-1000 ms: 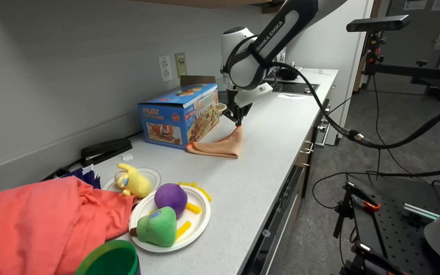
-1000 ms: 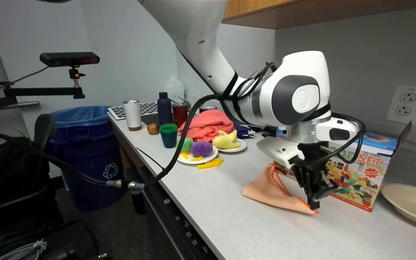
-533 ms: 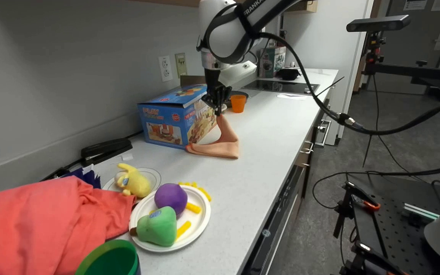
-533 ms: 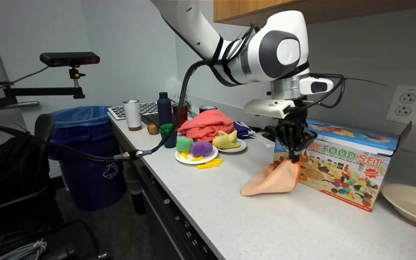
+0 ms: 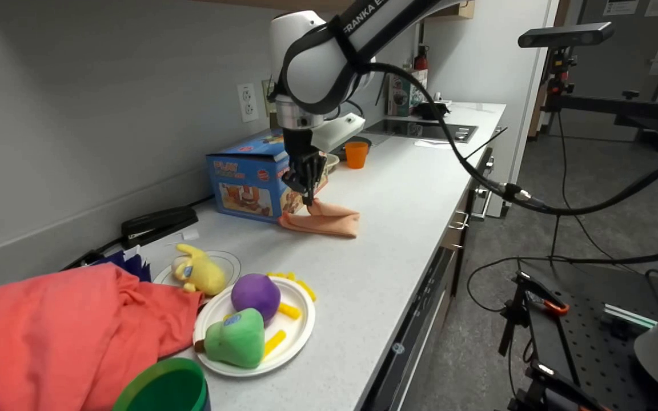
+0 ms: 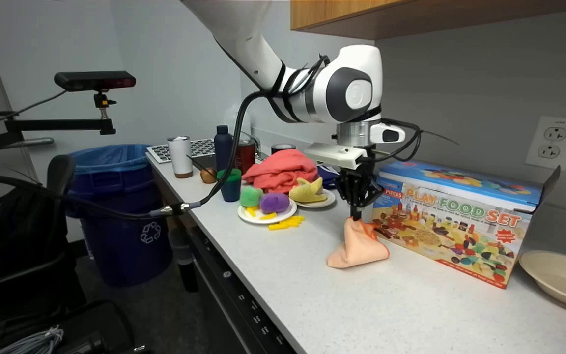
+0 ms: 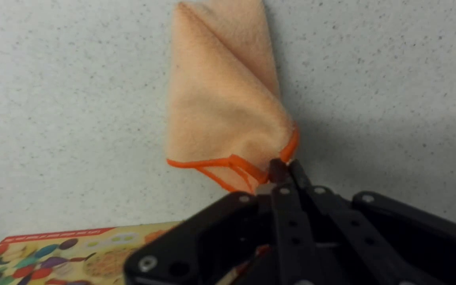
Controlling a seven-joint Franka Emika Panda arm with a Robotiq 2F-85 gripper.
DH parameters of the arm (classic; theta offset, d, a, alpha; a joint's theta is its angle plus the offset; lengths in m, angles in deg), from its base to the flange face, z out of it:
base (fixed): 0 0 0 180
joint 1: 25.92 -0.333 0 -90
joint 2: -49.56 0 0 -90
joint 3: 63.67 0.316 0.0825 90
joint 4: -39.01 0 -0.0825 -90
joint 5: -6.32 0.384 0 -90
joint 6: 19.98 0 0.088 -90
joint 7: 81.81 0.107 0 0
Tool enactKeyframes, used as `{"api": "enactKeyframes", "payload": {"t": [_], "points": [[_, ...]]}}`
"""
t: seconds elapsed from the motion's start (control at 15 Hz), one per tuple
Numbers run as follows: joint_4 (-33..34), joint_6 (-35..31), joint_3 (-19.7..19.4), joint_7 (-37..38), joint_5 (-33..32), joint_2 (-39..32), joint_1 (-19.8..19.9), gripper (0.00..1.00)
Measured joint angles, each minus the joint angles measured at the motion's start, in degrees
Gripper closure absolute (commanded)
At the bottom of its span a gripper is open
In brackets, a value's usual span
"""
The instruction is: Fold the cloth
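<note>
The peach cloth (image 5: 332, 220) with orange edging lies bent over on the counter beside the blue box. It also shows in an exterior view (image 6: 359, 248) and in the wrist view (image 7: 220, 99). My gripper (image 5: 307, 201) is shut on a corner of the cloth and holds it a little above the counter. In the wrist view the fingertips (image 7: 285, 164) meet on the orange edge. The gripper shows in an exterior view too (image 6: 356, 215). One part of the cloth slants up to the gripper; the rest lies on the counter. The layers beneath are partly hidden.
The toy food box (image 6: 455, 216) stands against the wall close to the cloth. A white plate (image 5: 303, 342) with toy food, a coral cloth (image 5: 66, 337) and a green cup (image 5: 163, 388) lie along the counter. An orange cup (image 5: 356, 154) and a beige bowl (image 6: 563, 278) stand beyond the box.
My gripper lifted the cloth's corner off the counter, carried it across toward the toy plates' end, and has now lowered it. The cloth's raised part has folded over with it.
</note>
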Motion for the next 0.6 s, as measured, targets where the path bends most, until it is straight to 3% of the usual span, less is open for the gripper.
{"api": "enactKeyframes", "payload": {"t": [0.33, 0.6], "points": [[0.1, -7.9, 0.0, -0.2, -1.5, -5.0, -1.4, 0.99], [1.1, -15.6, -2.2, -0.1, -5.9, -7.3, -2.5, 0.99]]}}
